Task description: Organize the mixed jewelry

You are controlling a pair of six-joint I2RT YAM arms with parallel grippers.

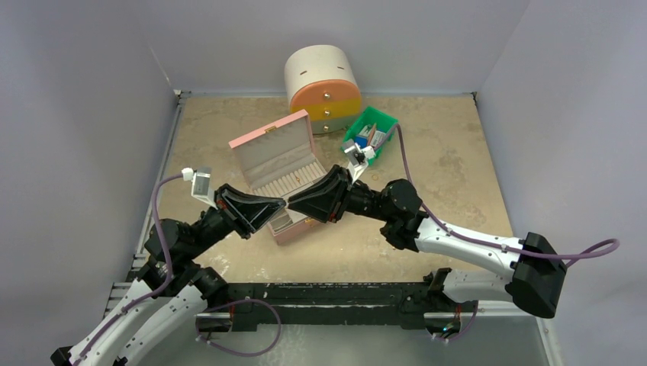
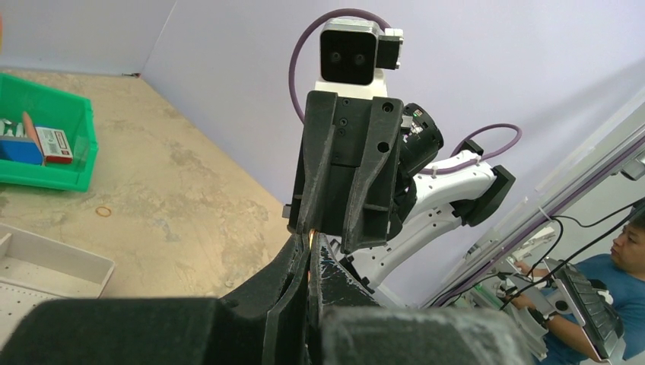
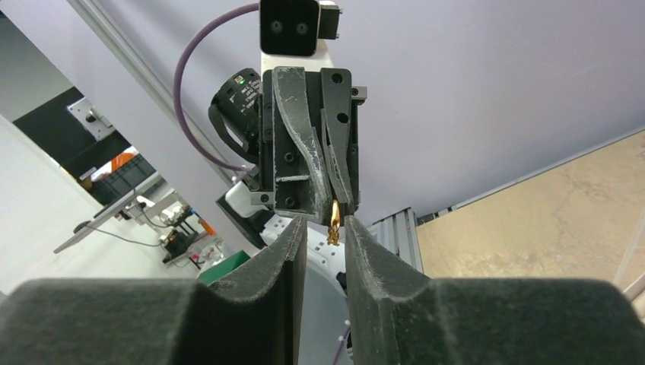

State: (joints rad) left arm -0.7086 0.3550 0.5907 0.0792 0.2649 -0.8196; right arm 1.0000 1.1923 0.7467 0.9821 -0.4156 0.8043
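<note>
Above the pink jewelry box, the left hand pinches a tiny gold-coloured piece whose long axis points straight between the right hand's slightly parted, empty fingers.

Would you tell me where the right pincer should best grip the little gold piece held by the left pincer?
Grip the free end of the gold piece, which sticks out past the shut left pincer. Come head-on, tip to tip: the right pincer stands open with a finger on each side of that end.
</note>
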